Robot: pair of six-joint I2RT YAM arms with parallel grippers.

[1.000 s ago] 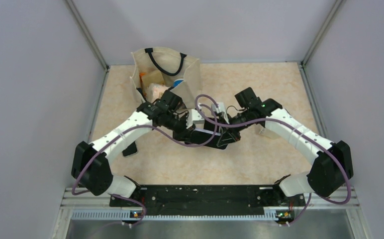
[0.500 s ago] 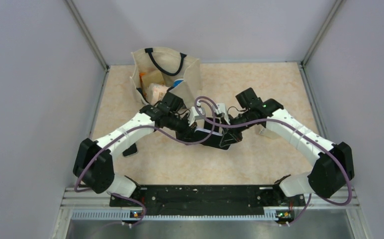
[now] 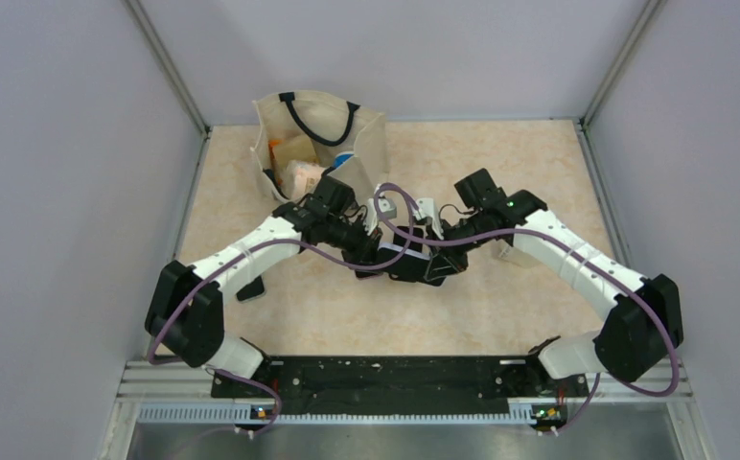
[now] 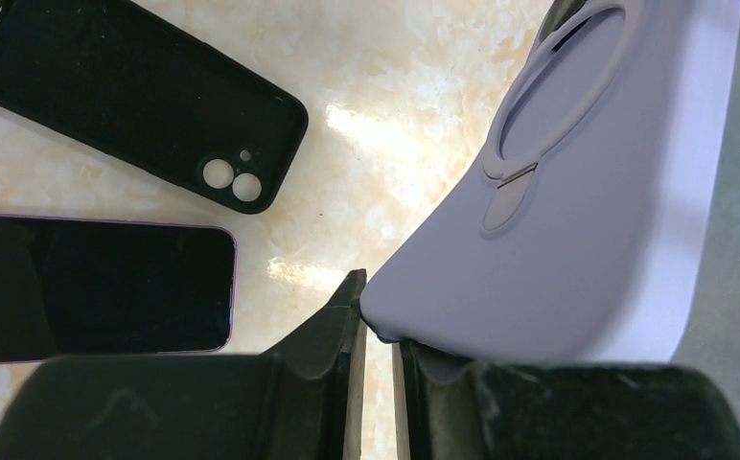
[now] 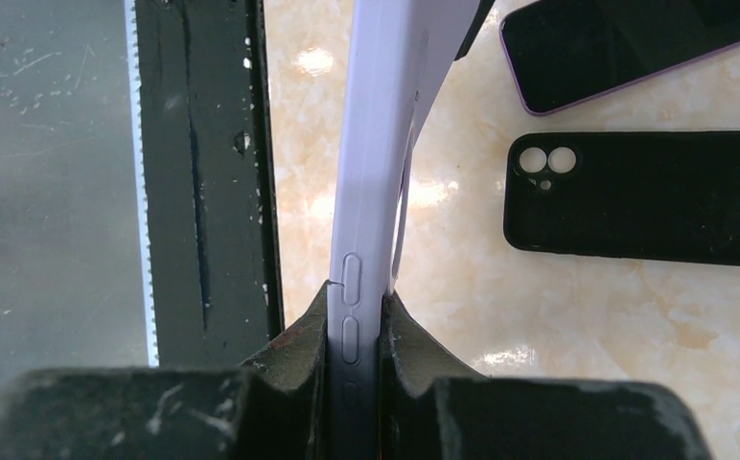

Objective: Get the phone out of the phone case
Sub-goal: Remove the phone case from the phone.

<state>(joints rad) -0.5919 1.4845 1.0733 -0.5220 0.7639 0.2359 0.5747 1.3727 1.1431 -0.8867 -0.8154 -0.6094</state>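
Right now both tools meet on the lilac case (image 4: 558,240), held clear of the desk (image 4: 395,125). My right tool (image 5: 355,305) is pressed onto the case's side rail, pinching it right at the buttons. That makes it the anchor, holding the case edge-on so it cannot twist away. My left tool (image 4: 378,321) is all but shut, nipping the case's near corner lip between its tips. I judge that's the peeling grip, since a corner is where a soft shell lets go first. The rail in the right tool already bows above it, which suggests the shell is flexing. I can see the phone's black face, and I take the pale strip (image 4: 716,144) along the case's far edge to be its side wall, the phone not yet out. Below and left of the left tool, an empty black case (image 4: 136,105) and a dark handset (image 4: 88,287) lie flat, apart from each other and well apart from this grip.
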